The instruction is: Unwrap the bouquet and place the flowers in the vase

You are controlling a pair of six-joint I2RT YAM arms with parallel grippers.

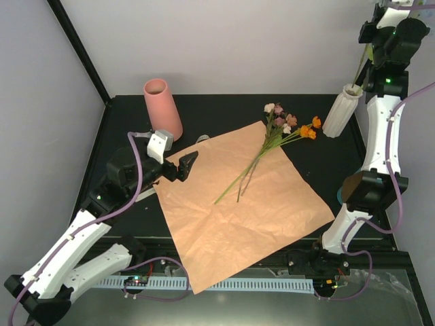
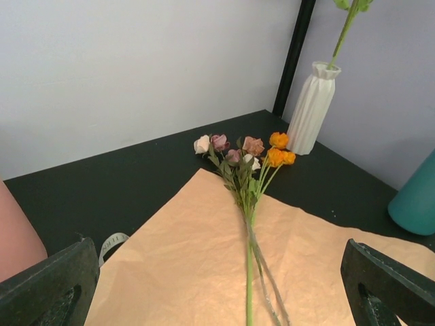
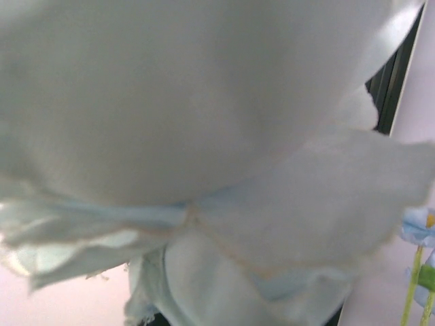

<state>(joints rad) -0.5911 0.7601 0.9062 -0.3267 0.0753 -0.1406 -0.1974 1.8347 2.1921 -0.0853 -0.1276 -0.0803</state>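
The peach paper sheet (image 1: pixel 238 210) (image 2: pixel 177 265) of the bouquet lies spread flat mid-table. Several flowers (image 1: pixel 272 144) (image 2: pixel 248 166) rest on it, with pink, dusky and orange blooms toward the white ribbed vase (image 1: pixel 342 110) (image 2: pixel 311 109). My left gripper (image 1: pixel 187 164) (image 2: pixel 217 292) hovers open at the sheet's left edge, with the stems off to its right, untouched. High at the back right, my right gripper (image 1: pixel 374 49) is shut on a green flower stem (image 1: pixel 360 68) (image 2: pixel 343 30) that runs down into the vase mouth. Blurred pale blue petals (image 3: pixel 204 170) fill the right wrist view and hide the fingers.
A smooth pink cylinder vase (image 1: pixel 163 107) (image 2: pixel 13 238) stands at the back left. A teal cylinder vase (image 2: pixel 416 197) stands near the right arm, mostly hidden from above. A pale curled strip (image 2: pixel 112 242) lies on the black table (image 1: pixel 224 112) beside the sheet.
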